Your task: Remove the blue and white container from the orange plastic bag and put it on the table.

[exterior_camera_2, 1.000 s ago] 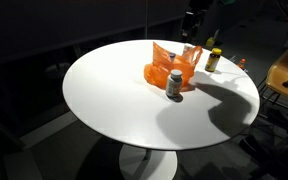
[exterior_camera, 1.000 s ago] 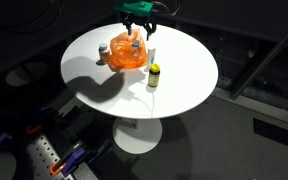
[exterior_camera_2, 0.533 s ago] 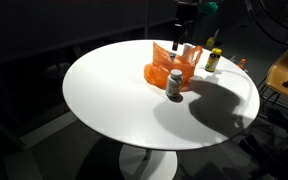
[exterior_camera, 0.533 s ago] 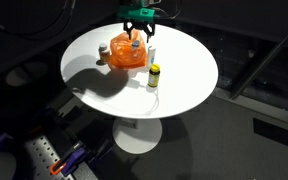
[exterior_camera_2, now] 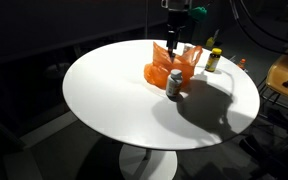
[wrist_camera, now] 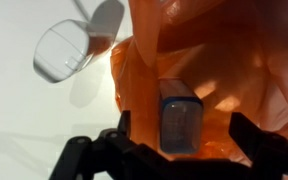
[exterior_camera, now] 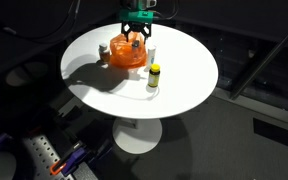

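Sitting between jaws of end effector (wrist_camera: 182,135): blue and white container (wrist_camera: 180,110).

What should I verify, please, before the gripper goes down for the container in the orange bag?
1. Gripper open: ok, the fingers stand wide apart.
2. Blue and white container findable: ok, its top shows in the opening of the orange bag.
3. Container between the fingers: ok in the wrist view.
4. Bag film clear of the container's sides: cannot tell.
5. Neighbours out of the way: ok, the jar and the yellow bottle stand beside the bag, not under the gripper.
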Tool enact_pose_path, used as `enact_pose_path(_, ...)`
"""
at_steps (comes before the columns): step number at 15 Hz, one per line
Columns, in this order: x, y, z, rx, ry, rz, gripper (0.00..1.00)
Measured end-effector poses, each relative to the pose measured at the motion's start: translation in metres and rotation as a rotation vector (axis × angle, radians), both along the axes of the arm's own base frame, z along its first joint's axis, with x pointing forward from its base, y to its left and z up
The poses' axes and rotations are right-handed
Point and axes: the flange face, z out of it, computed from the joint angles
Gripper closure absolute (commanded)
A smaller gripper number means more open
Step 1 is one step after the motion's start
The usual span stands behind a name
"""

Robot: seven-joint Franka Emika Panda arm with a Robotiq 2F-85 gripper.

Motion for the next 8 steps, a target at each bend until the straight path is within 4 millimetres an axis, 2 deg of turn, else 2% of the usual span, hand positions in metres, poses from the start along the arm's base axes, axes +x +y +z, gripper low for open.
enact_pose_path(8, 0.003, 0.018, -0.004, -0.006, 0.06, 0.023, 0.0)
